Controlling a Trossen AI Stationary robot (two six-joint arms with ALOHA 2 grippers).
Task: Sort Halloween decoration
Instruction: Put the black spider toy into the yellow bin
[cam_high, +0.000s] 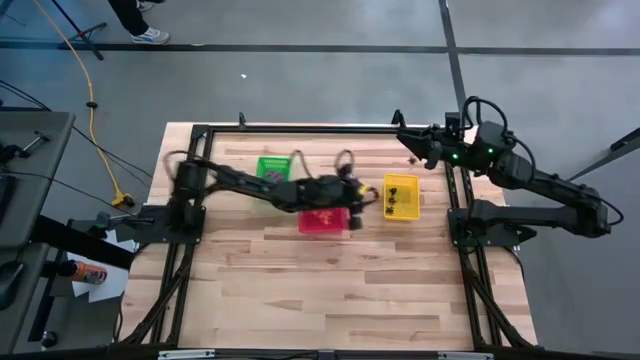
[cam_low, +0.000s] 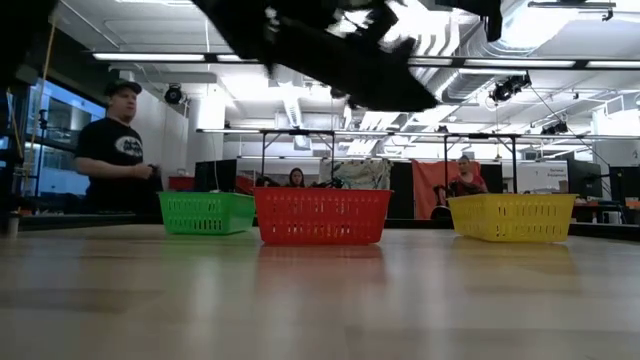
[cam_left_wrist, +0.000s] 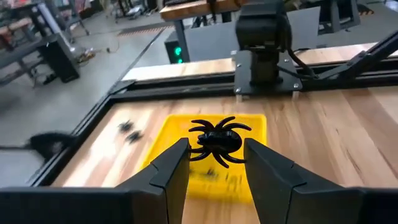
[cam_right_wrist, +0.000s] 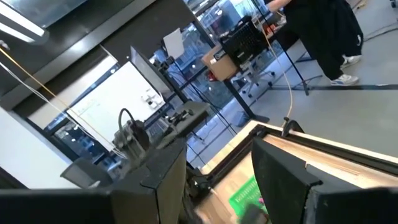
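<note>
Nearest to the lens, showed the two dark fingers of the left gripper (cam_left_wrist: 214, 149), about half closed on a black spider (cam_left_wrist: 216, 142). Appeared to pinch it by the legs at the very fingertips, with the body between. Hung above the table just short of the yellow basket (cam_left_wrist: 249, 124), beside the red basket (cam_high: 325, 222); left the green basket (cam_high: 272, 168) farther behind.

Judged the spider very light, of thin plastic, with springy legs that could bend or slip out. Would hold better across the round body than by the legs; needed only a gentle squeeze.

Already kept some small dark pieces (cam_high: 398, 200) in the yellow basket. Lay two more dark trinkets (cam_left_wrist: 129, 130) on the wood beside it.

Waited with the right gripper (cam_right_wrist: 217, 168) at the far corner, fingers apart and nothing between.
</note>
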